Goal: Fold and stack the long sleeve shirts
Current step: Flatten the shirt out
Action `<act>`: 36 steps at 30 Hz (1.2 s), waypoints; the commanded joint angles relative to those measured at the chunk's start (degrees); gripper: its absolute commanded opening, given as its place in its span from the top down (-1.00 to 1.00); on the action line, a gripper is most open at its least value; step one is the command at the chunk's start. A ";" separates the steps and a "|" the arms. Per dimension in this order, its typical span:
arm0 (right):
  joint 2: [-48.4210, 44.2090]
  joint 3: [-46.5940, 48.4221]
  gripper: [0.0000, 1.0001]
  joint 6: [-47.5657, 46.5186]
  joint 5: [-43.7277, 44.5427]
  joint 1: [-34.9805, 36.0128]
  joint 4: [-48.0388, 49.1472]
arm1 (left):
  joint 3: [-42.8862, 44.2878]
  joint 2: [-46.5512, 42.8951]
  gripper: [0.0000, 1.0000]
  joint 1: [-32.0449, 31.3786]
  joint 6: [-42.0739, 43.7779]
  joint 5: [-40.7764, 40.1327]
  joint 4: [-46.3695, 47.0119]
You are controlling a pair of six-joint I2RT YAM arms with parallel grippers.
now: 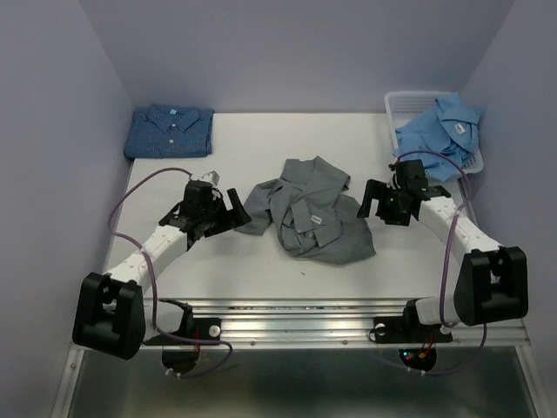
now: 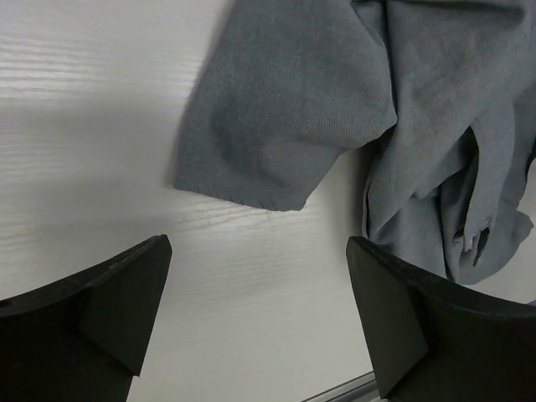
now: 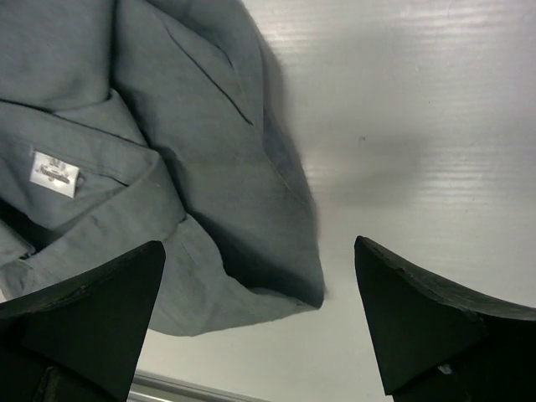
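Note:
A grey long sleeve shirt (image 1: 312,213) lies crumpled in the middle of the table. A dark blue patterned shirt (image 1: 170,131) lies folded at the back left. A light blue shirt (image 1: 439,131) hangs out of the white basket (image 1: 409,104) at the back right. My left gripper (image 1: 224,214) stands open just left of the grey shirt's sleeve (image 2: 268,126), nothing between its fingers. My right gripper (image 1: 378,205) stands open at the grey shirt's right edge (image 3: 243,193), holding nothing. The shirt's collar label (image 3: 54,173) shows in the right wrist view.
Purple walls close in the table on the left, back and right. A metal rail (image 1: 305,318) runs along the near edge between the arm bases. Bare white tabletop (image 1: 261,139) lies between the folded blue shirt and the basket.

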 commanded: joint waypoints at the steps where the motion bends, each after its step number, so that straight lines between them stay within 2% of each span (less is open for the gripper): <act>1: -2.27 -1.13 -1.00 1.68 -0.95 0.09 -1.43 | -0.05 3.56 -0.97 -0.95 -0.34 5.17 4.72; 8: -4.56 -1.40 -1.00 2.30 1.08 0.09 -4.24 | 5.48 12.97 -0.97 -3.50 1.33 -3.43 2.17; 20: -6.49 -4.03 -1.00 4.14 1.34 0.09 -6.35 | 16.90 27.55 -0.97 -9.48 5.02 -8.71 0.59; 22: -6.93 -4.47 -1.00 4.76 1.69 0.09 -7.66 | 18.83 28.97 -0.77 -10.18 5.63 -10.55 -0.98; 23: -7.20 -5.00 -1.00 5.11 1.95 0.09 -8.19 | 19.45 30.02 -0.55 -10.36 5.90 -11.34 -1.69; 24: -7.29 -5.44 -1.00 5.55 2.83 0.09 -8.90 | 20.59 30.21 0.51 -10.62 5.90 -13.96 -3.26; 25: -7.29 -5.88 -1.00 5.73 3.18 0.09 -9.25 | 20.95 30.30 1.00 -10.89 5.55 -15.03 -4.06; 30: -3.52 -7.82 -1.00 7.39 6.25 3.95 -9.43 | 21.30 25.31 1.00 -11.15 5.90 -15.66 -5.47; 34: 1.74 -6.07 -1.00 8.36 8.72 12.02 -6.71 | 21.74 19.33 1.00 -11.33 6.07 -15.31 -6.97; 36: 3.69 -5.27 -0.94 9.07 8.72 13.71 -6.18 | 21.57 17.30 1.00 -11.33 6.07 -14.96 -8.11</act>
